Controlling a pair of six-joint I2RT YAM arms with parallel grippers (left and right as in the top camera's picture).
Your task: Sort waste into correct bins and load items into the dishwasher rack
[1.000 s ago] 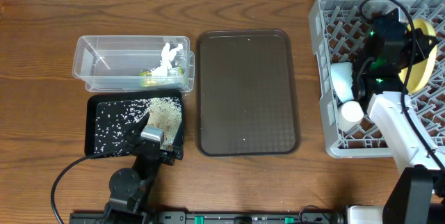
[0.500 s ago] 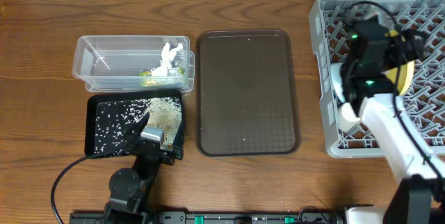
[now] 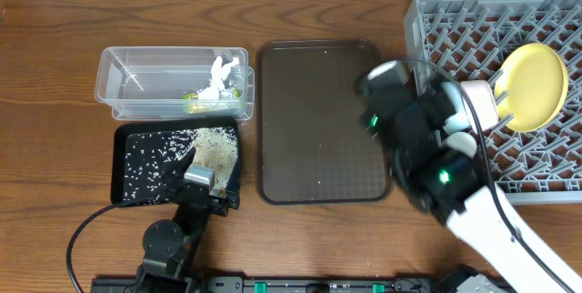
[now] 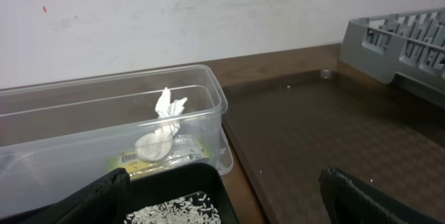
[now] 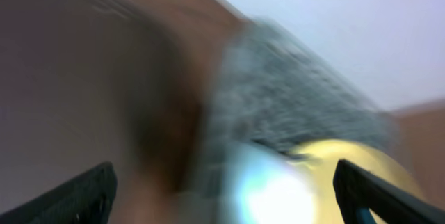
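On the wooden table, the clear tub is holding crumpled paper and a green wrapper, and rice is lying in the black tray. The yellow plate is standing in the grey rack. The left gripper is resting by the black tray, jaws spread. The right gripper, blurred, is hanging near the rack, jaws apart and empty.

Tub is sitting at rear left, holding the paper and the wrapper at its right end. Shallow tray is lying directly in front of it, grains piling toward its right side. Serving tray is lying just right of both, at table centre. Rack is occupying the far right, the plate standing on edge among its pegs, toward its right side.
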